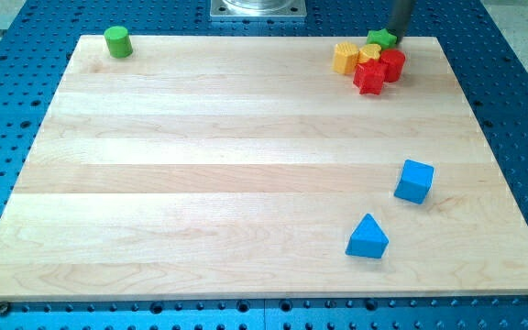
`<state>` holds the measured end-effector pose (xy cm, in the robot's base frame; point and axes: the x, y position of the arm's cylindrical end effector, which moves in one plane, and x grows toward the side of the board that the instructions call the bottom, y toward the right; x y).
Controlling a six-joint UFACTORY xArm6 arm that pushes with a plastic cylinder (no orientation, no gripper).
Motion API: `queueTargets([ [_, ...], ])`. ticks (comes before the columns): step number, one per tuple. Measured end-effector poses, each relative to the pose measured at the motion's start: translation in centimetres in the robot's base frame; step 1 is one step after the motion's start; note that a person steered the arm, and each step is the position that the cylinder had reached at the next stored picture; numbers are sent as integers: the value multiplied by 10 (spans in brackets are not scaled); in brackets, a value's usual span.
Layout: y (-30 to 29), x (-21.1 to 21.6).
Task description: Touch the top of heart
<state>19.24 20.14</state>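
**Pale wood counter, blocks bunched at the far right**

Pale wood makes up the counter (246, 165), which rests on a blue perforated base (521, 110). At the far right corner a tight cluster sits together: a yellow block (345, 57) on the left, a smaller yellow heart (368, 53) just beside it, a red cylinder (392, 63) to the right, and a red star-like block (369, 78) on the near side, all touching or nearly so. Behind the cluster, at the far edge, a green block (382, 38) peeks out; its shape is a star.

The dark rod comes down from the top of the view, and my tip (396, 35) stands right at the green block's right side, just behind the red cylinder and a little to the right of and beyond the heart. It is not on the heart's far edge. There are no fingers on this rod, so nothing can be said of spreading or pinching.

A green cylinder (116, 41) stands alone at the far left corner. Well apart, on the near right, lie a blue cube (414, 181) and, nearer still, a blue triangle (367, 237). A metal plate (258, 8) shows at the far middle.
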Motion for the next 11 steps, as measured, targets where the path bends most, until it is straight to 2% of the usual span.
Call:
queueTargets([
  [2, -100, 90],
  [3, -134, 175],
  [4, -136, 202],
  [6, -6, 167],
  [7, 4, 125],
  [8, 15, 105],
  [9, 5, 97],
  [10, 44, 99],
  [11, 56, 51],
])
